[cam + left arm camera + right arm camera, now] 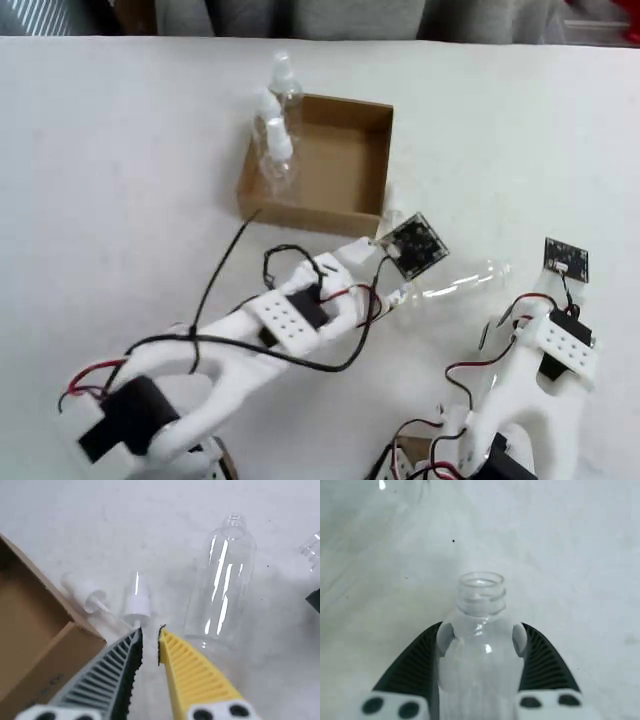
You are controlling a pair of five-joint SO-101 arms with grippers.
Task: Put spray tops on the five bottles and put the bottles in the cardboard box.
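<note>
The cardboard box (pixel 340 170) stands open at mid-table, its corner (pixel 35 630) close to my left gripper. Several clear bottles with white spray tops (pixel 275 130) stand along its left wall. My left gripper (pixel 150 632) is beside the box's near right corner, its fingers almost together on a white spray top (pixel 137 602). A second spray top (pixel 85 592) lies against the box. An uncapped clear bottle (pixel 222 585) (pixel 460 282) lies beside them. My right gripper (pixel 481 630) is shut around the shoulders of another uncapped clear bottle (pixel 481 592).
Another bottle's neck (pixel 312 550) lies at the edge of the left wrist view. Black cables (pixel 235 260) trail from the left arm across the table in front of the box. Bare white table lies to the left of and behind the box.
</note>
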